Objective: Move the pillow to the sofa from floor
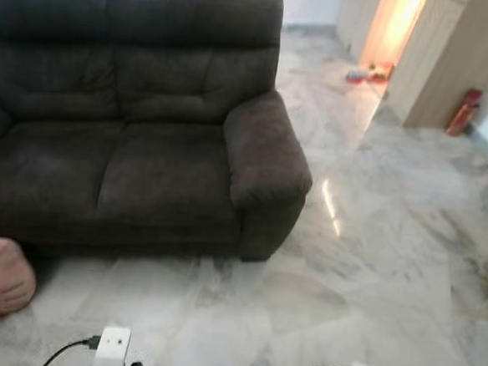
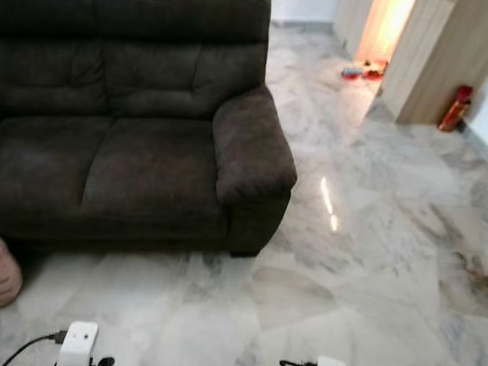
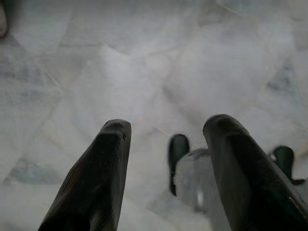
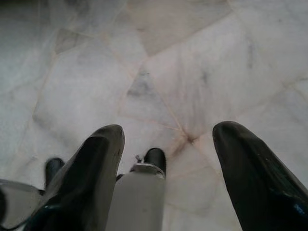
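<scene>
**Pillow on the floor by the sofa's near-left corner, both arms hanging idle**

At the far left, a pink pillow point(image 1: 1, 275) lies on the marble floor point(image 1: 372, 267), just in front of the sofa's near-left corner and beside a strip of red at the picture's edge that I cannot identify. The dark brown two-seat sofa point(image 1: 138, 142) stands beyond it, filling the left and middle of the scene; its seat cushions are bare, with nothing resting on them.

The left gripper point(image 3: 166, 127) hangs low over the floor with its two black fingers spread apart and nothing between them. The right gripper point(image 4: 168, 132) hangs likewise, fingers apart and holding nothing. Both wrist views look down past the fingers onto pale veined marble tiles.

To the right of the sofa's padded arm the glossy floor stretches away, catching a bright streak of reflected light. At the far right a wooden partition point(image 1: 453, 64) frames a warmly lit doorway point(image 1: 393, 26), and a red fire extinguisher point(image 1: 463, 111) leans at its base.
</scene>
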Available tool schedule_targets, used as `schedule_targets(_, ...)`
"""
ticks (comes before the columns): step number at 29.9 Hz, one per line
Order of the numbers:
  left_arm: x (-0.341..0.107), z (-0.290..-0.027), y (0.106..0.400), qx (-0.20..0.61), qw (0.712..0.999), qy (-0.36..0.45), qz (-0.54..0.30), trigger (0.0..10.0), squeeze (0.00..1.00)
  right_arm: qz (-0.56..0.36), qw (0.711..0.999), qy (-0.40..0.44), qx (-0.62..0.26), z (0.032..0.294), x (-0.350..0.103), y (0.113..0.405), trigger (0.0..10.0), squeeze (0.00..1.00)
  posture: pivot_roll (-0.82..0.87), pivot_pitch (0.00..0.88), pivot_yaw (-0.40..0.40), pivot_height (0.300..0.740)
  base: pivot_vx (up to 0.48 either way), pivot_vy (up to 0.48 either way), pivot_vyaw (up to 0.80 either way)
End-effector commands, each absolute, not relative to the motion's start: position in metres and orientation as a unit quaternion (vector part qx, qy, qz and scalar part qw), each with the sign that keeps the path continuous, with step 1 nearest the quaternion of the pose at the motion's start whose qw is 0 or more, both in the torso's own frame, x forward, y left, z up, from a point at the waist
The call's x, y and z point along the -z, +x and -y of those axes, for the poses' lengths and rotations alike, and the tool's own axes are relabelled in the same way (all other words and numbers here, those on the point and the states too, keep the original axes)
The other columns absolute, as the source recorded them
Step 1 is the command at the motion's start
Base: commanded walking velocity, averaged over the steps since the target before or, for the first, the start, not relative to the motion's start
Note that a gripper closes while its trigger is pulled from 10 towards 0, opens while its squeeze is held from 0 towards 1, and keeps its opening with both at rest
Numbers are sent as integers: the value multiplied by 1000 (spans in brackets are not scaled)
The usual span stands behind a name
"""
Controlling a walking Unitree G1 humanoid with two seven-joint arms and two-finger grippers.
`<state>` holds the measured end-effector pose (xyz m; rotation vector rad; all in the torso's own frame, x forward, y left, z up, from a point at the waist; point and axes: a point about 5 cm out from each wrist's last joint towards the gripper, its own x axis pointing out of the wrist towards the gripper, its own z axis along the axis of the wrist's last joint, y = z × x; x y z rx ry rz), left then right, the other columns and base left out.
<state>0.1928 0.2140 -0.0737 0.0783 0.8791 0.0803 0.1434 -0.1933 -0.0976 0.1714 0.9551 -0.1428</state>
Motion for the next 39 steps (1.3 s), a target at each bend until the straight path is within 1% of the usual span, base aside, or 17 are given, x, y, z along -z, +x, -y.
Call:
schedule_targets(1, 77, -221, 185, -46, 897, 39, -438, 10000, 0, -454, 884, 89, 65, 188, 97, 147, 10000, 0, 45, 17, -33, 740, 0, 480, 0)
schedule_targets(21, 77, -220, 184, -46, 897, 36, -438, 10000, 0, -455, 884, 86, 62, 189, 97, 147, 10000, 0, 46, 24, -40, 740, 0, 480, 0)
schedule_targets(28, 77, -220, 185, -47, 897, 35, -438, 10000, 0, -453, 887, 67, 51, 190, 96, 149, 10000, 0, 48, 21, -41, 740, 0, 480, 0)
schedule_targets(39, 77, -221, 185, -46, 897, 38, -437, 10000, 0, -453, 888, 68, 50, 189, 96, 149, 10000, 0, 47, 14, -37, 740, 0, 480, 800)
